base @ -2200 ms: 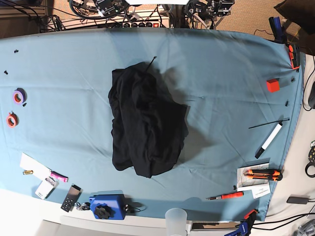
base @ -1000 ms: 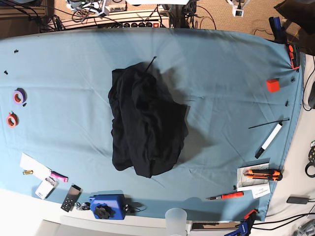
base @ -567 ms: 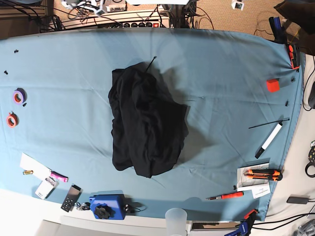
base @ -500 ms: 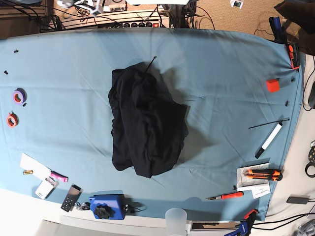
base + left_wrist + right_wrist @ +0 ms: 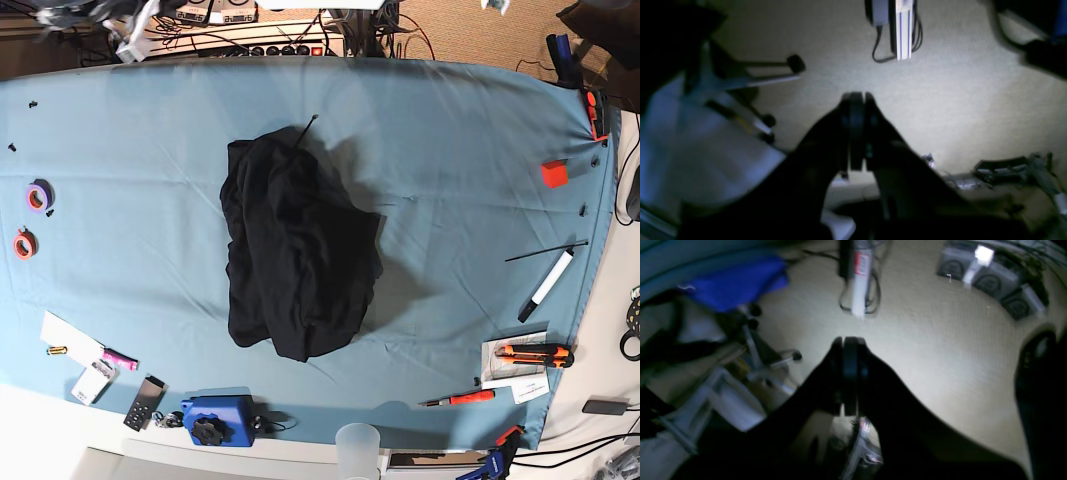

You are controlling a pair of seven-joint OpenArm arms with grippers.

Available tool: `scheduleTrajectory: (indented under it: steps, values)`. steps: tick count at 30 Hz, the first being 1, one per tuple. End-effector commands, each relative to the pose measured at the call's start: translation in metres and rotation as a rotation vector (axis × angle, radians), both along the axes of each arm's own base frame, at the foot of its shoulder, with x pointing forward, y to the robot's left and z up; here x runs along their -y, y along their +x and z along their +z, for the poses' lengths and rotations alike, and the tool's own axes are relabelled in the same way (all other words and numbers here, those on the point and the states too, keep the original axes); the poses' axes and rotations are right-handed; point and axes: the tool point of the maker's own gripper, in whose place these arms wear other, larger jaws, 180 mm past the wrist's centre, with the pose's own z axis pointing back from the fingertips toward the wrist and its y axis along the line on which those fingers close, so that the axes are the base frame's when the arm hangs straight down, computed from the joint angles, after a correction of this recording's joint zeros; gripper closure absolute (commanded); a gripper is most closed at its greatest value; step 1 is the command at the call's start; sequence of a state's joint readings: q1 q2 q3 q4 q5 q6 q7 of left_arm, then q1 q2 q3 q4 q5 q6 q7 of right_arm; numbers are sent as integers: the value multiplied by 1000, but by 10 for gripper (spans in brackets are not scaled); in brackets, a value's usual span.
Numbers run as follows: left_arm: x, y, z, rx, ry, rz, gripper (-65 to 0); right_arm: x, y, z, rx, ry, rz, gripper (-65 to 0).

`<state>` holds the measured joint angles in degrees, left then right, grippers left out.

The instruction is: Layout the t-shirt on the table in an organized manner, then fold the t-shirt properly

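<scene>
The t-shirt (image 5: 297, 255) lies as a crumpled black heap in the middle of the table (image 5: 460, 150), with no print showing. Neither gripper is near it. In the left wrist view my left gripper (image 5: 856, 97) is shut with nothing in it, and it points at beige carpet and a power strip. The right wrist view shows my right gripper (image 5: 847, 340) also shut and empty, over the floor beside a wheeled chair base. Only blurred bits of hardware show beyond the table's far edge in the base view.
Two tape rolls (image 5: 38, 197) lie at the left edge. A red cube (image 5: 554, 173), a marker (image 5: 546, 284), a utility knife (image 5: 535, 352) and a screwdriver (image 5: 460, 399) lie on the right. A blue device (image 5: 215, 420) and a cup (image 5: 357, 445) sit at the near edge.
The arm parts beyond the table's far edge have drawn outward toward the top corners and nearly left the base view. The t-shirt has not moved.
</scene>
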<state>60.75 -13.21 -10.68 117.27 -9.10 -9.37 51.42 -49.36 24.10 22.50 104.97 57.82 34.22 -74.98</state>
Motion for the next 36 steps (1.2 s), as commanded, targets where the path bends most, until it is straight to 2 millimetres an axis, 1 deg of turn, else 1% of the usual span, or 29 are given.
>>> scheduleTrajectory:
  steps: [1, 4, 6, 9, 12, 14, 17, 20, 23, 26, 28, 32, 36]
  values:
    - [2, 2, 12, 10, -2, -15, 0, 1, 9, 14, 46, 17, 15, 0]
    - [10, 22, 41, 69, -1, -46, 0, -1, 33, 47, 169, 71, 16, 0]
    - [14, 36, 59, 118, -2, -64, 0, 2, 49, 68, 262, 80, 14, 0]
    - [14, 36, 62, 107, 3, -68, 0, 8, 68, 97, 383, 67, 17, 0]
    - [17, 60, 64, 214, -9, -65, 0, 12, 85, 120, 484, 39, 25, 0]
    - [17, 74, 65, 252, -9, -65, 0, 15, 97, 132, 543, 15, 30, 0]
    - [18, 93, 68, 312, -11, -66, 0, 18, 113, 142, 613, 7, 23, 0]
    - [22, 124, 76, 437, -28, -64, 0, 18, 128, 150, 670, 7, 24, 0]
    - [25, 157, 89, 577, -47, -66, 0, 18, 141, 158, 724, 7, 23, 0]
    - [31, 192, 108, 729, -72, -81, 0, 18, 152, 165, 772, 8, 21, 0]
    - [32, 211, 119, 804, -78, -84, 0, 18, 159, 170, 801, 8, 21, 0]
    - [32, 236, 133, 886, -74, -86, 0, 24, 169, 173, 832, -31, 16, 0]
    - [32, 253, 144, 943, -71, -87, 0, 35, 174, 172, 850, -99, 1, 0]
